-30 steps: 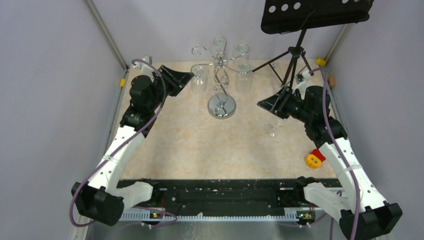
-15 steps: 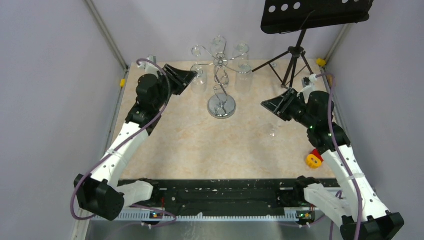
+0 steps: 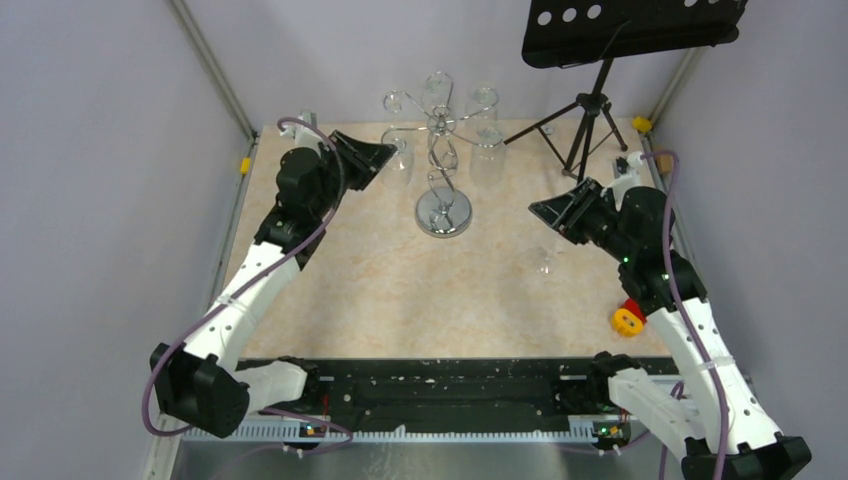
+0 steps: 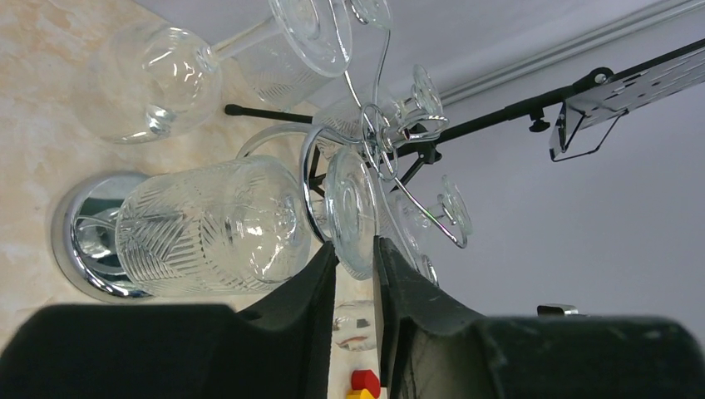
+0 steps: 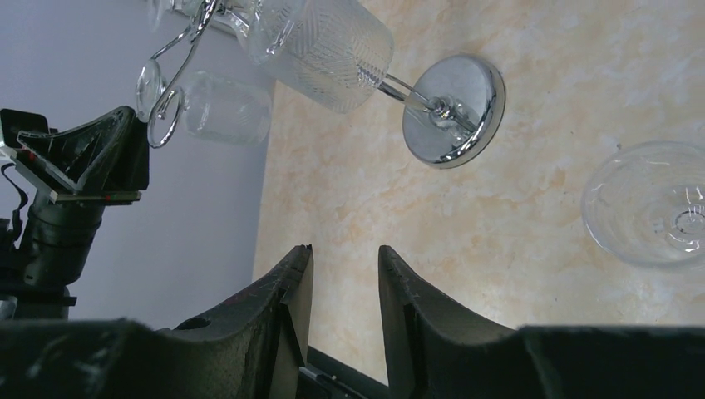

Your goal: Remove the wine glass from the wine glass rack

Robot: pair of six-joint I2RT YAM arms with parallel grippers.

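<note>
The chrome wine glass rack point(image 3: 443, 213) stands at the back middle with several glasses hanging upside down from its curled arms. My left gripper point(image 3: 383, 156) is at the rack's left side, by a patterned wine glass point(image 3: 398, 160). In the left wrist view that wine glass point(image 4: 208, 224) hangs in front of my left gripper point(image 4: 353, 247), and its round foot sits between the narrow fingertips point(image 4: 324, 266), filling the gap. My right gripper point(image 3: 541, 211) hovers right of the rack, a little open and empty point(image 5: 345, 251). The rack's base point(image 5: 453, 112) lies ahead of it.
A single wine glass point(image 3: 546, 262) stands on the table below my right gripper and shows in the right wrist view point(image 5: 657, 204). A black tripod music stand point(image 3: 630, 30) fills the back right corner. A red-and-yellow toy point(image 3: 629, 316) lies by the right edge.
My left arm has moved slightly right, bringing its gripper a little closer to the left hanging glass. My right arm has drawn back to the right, away from the rack.
</note>
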